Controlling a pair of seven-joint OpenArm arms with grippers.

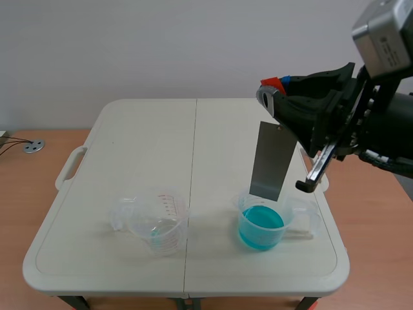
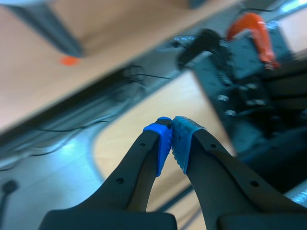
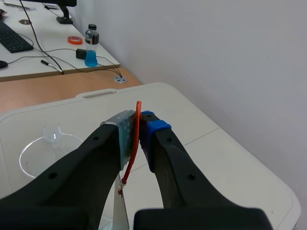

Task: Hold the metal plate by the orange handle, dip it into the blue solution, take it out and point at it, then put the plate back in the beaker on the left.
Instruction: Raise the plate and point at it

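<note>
The right gripper (image 1: 273,90) pinches the orange handle (image 3: 136,139), and the plate (image 1: 271,160) hangs just over the blue cup (image 1: 261,227). I think dipping comes next: go straight down. The left gripper (image 2: 171,130) is closed, holding nothing.

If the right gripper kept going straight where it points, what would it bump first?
Probably nothing nearby. The right gripper, shut on the orange handle, points above the white table, and that way looks free. The wall may come first, but depth is unclear.
</note>
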